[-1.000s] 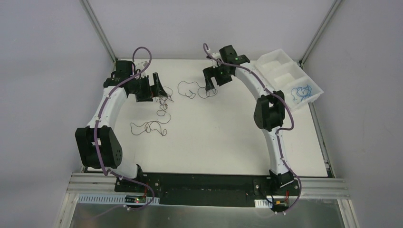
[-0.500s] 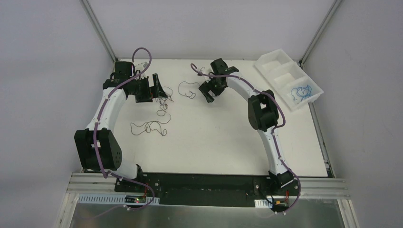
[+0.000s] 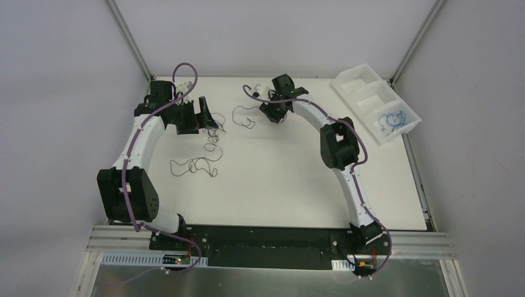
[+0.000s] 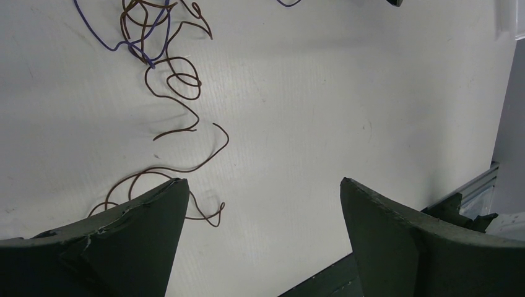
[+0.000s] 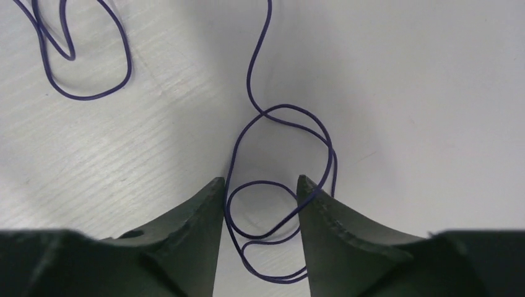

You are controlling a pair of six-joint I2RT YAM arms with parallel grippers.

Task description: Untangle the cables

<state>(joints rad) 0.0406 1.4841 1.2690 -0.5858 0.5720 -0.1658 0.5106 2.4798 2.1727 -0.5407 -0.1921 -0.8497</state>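
Left fingers (image 3: 205,115): unmoved since a second ago, spread wide with nothing between them, beside the brown tangle (image 4: 176,80) (a blue strand runs through it).
Loose brown cable (image 3: 195,166): lies alone, nearer the arm bases.
Right fingers (image 3: 274,115): lowered since then, slightly parted astride a loop of the purple cable (image 5: 282,120), not pinching it.
Tray (image 3: 358,78): blue cables (image 3: 392,120) lie in its right end compartment.
Worktop (image 3: 285,179): white.
Room: grey walls, metal posts.

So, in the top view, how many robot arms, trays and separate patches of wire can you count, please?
Robot arms: 2 (left arm, right arm)
White tray: 1
Dark wire patches on the table: 3, as far as this view shows (far-left patch, near-left patch, middle patch)
Blue wire in the tray: 1
Total: 7
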